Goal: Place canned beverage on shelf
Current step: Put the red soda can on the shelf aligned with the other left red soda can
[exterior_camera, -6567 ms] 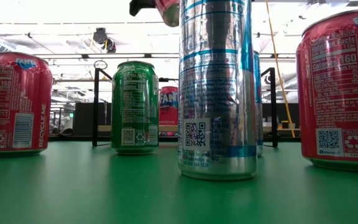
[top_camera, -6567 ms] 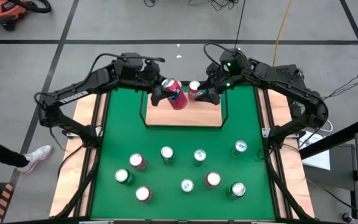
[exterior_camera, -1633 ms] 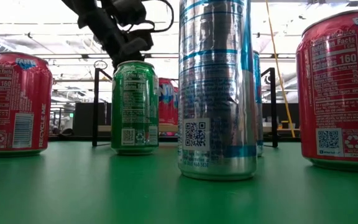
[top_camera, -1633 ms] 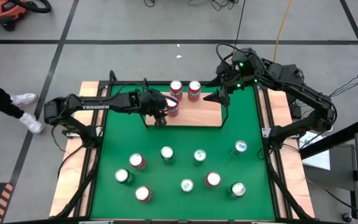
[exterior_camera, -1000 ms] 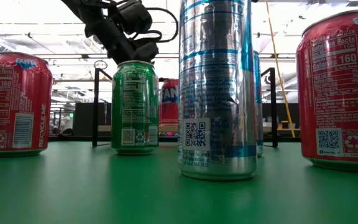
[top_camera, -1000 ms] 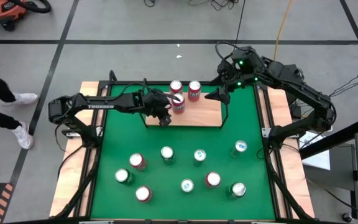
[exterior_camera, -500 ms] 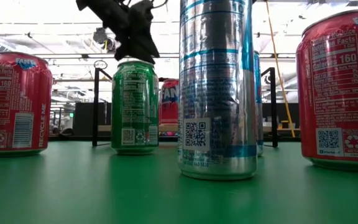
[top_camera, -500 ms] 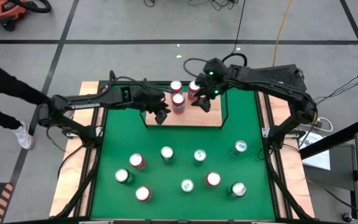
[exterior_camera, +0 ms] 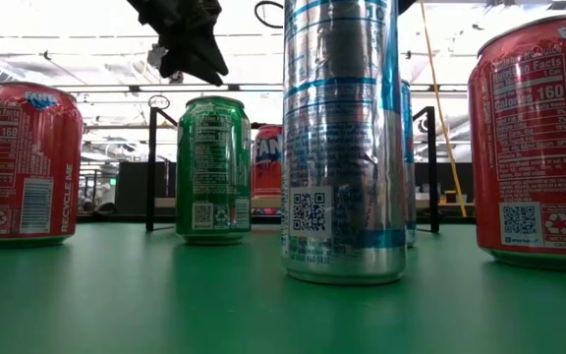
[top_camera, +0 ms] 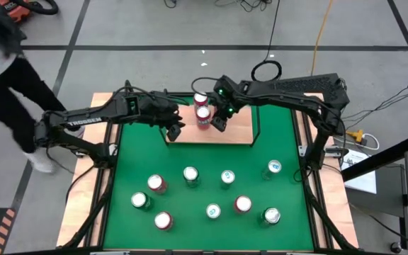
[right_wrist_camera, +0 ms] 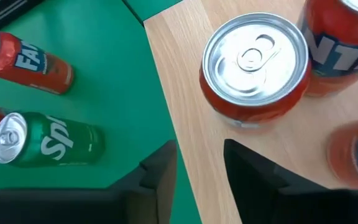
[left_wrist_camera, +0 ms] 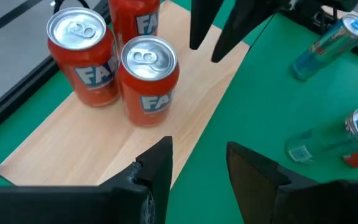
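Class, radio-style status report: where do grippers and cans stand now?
Left gripper open, empty, over left end of light-wood shelf. Right gripper open, empty, over its middle. Three red soda cans upright on shelf. Nothing blocking.

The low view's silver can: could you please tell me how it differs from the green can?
The silver can is silver and blue; the green can is green. The silver can stands taller and nearer the camera than the green can. Both stand upright on the green mat.
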Controlling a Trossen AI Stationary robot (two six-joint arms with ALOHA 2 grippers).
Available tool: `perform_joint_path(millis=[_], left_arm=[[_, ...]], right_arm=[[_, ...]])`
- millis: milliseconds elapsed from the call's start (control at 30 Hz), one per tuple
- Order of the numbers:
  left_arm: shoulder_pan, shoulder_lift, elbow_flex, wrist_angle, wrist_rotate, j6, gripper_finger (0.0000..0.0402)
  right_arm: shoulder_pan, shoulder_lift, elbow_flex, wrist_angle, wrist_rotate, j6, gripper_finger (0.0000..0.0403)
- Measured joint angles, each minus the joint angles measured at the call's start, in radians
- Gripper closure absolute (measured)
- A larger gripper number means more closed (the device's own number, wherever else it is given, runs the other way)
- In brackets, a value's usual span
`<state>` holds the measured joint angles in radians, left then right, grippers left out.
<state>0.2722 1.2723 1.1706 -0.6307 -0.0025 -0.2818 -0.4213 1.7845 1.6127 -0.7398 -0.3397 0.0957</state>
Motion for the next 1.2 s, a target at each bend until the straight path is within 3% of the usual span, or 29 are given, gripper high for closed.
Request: perform_joint_path(millis=[800,1033,1200], left_arm=[[0.000,-0.001,-0.001,-0.007,0.001,0.027,0.0252],[0.000,-0.001,-0.001,-0.008,0.005,0.025,0.0252],[-0.004,-0.001,-0.001,-0.008,0.006,0.025,0.0252]], right_arm=[[0.001,0.030,0.000,0.119,0.051,-0.006,0.0294],[0.001,0.006,-0.001,0.035,0.062,-0.011,0.0294],[0.001,0.014,-0.001,-0.010,0.152,-0.061,0.0294]])
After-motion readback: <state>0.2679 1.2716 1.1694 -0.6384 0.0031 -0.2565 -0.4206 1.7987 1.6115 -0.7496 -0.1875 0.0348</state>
